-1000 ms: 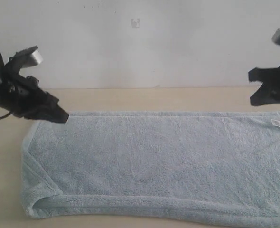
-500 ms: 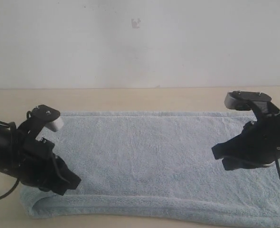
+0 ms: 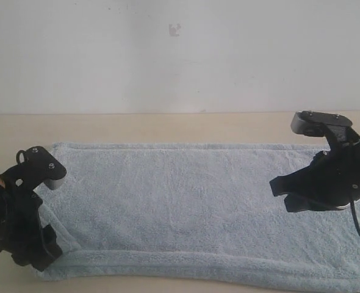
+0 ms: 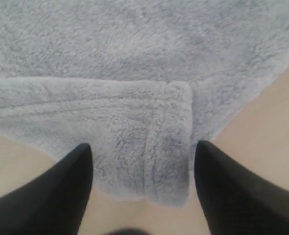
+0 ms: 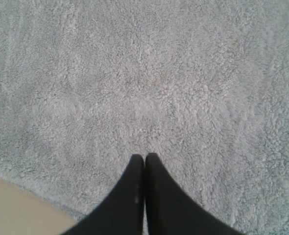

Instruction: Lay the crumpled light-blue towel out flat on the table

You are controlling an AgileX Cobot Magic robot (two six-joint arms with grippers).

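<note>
Under L claw [image 4: 143,145]: folded towel [image 4: 134,58] corner; R claw [image 5: 144,157] over towel

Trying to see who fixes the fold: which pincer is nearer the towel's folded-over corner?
Left. The left pincer is open directly over the folded corner of the towel; the right pincer, shut, is over flat towel toward the opposite end.

Plain whitish wall [image 3: 107,55] at back; small dark mark [image 3: 175,28] high on it, near middle.
</note>
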